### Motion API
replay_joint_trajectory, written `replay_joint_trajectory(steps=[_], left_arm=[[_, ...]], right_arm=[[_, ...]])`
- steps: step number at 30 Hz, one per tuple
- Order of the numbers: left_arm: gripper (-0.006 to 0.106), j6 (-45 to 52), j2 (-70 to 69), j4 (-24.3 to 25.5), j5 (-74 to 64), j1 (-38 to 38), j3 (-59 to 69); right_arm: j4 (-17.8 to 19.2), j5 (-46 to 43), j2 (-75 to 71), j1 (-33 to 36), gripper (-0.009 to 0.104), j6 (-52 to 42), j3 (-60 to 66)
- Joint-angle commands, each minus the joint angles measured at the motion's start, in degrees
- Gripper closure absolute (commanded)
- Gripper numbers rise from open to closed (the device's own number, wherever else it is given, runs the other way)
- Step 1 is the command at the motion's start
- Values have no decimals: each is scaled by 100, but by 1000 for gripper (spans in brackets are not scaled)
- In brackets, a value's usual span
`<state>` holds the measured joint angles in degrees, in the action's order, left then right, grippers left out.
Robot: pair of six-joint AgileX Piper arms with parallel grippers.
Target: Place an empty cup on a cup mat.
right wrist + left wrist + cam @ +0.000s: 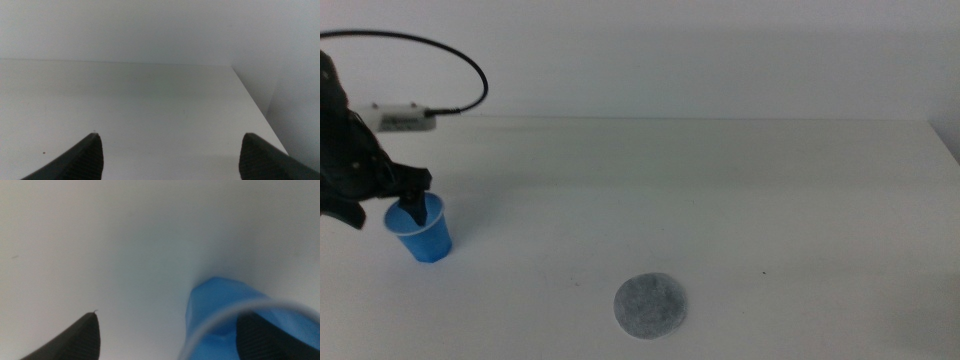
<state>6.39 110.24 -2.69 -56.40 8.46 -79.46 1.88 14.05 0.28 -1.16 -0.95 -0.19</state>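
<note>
While the left claw (412, 200) is reaching in from the left side of the white counter (720, 200), it is sitting at the rim of the small bright blue tapered plastic cup (423, 232), which is standing upright near that left edge. From the left wrist view, one dark jaw is dipping inside the cup (220, 310) behind its pale rolled rim while the other is standing well outside, so the claw is spread wide with only the near wall between its jaws and is not yet pinching anything. The flat round speckled grey felt-like cup mat (650, 305) is lying well apart from the cup, toward the front middle of the counter, with nothing on it. Judging by its look, the cup is likely very light, thin-walled and somewhat springy, with a smooth surface that could slip; a gentle pinch across the wall just below the rolled rim seems the sensible hold, since that rim is giving stiffness and a lip against sliding, whereas a hard squeeze could buckle it or tip it over. Nothing but the one jaw is showing inside the cup. Counting up, one cup and one mat are showing. The right claw (170, 150) is waiting out of the middle view, its jaws spread wide over bare counter and holding nothing.
</note>
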Motion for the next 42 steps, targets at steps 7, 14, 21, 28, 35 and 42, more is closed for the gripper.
replay_joint_trajectory(steps=[7, 14, 21, 28, 35, 42], left_arm=[[74, 119, 186, -232, -264, -23, -77], [102, -236, -618, -229, -405, -1063, -77], [102, -271, -780, -1117, -334, -3019, -77], [102, -804, -374, -1106, -6, -4131, -66], [102, -836, -111, -1177, -4, -4221, -43], [100, -837, 16, -1222, -83, -4221, -43]], right_arm=[[31, -38, -28, 12, 2, -23, 19], [31, -38, -28, 12, 2, -23, 19], [31, -38, -28, 12, 2, -23, 19], [31, -38, -28, 12, 2, -23, 19], [31, -38, -28, 12, 2, -23, 19], [31, -38, -28, 12, 2, -23, 19]])
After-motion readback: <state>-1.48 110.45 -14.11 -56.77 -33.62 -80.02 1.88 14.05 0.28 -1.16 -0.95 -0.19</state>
